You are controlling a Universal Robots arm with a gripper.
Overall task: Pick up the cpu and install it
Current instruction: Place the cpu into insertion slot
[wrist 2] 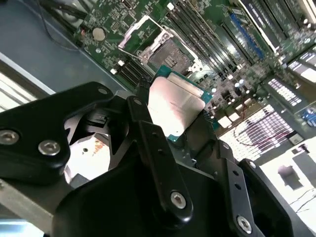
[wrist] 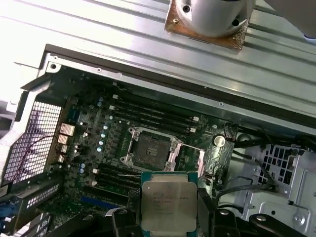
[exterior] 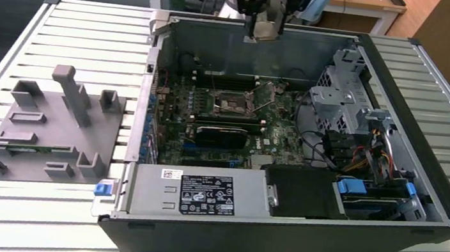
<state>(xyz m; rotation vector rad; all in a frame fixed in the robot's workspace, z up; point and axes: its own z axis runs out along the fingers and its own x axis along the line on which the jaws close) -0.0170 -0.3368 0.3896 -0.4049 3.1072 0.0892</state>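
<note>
Your gripper [wrist: 169, 218] holds the cpu [wrist: 169, 202] pinched by its edges: a flat square chip, silvery top, greenish rim, over the motherboard [wrist: 94, 143].

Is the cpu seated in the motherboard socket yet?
No, in the first wrist view the cpu sits in the gripper, apart from the socket, which lies open and empty.

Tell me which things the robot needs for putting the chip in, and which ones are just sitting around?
For the job:
- the cpu, gripped in the end effector
- the open socket on the motherboard

Just sitting around:
- the grey tray beside the computer case
- the power supply
- the metal drive cage
</note>
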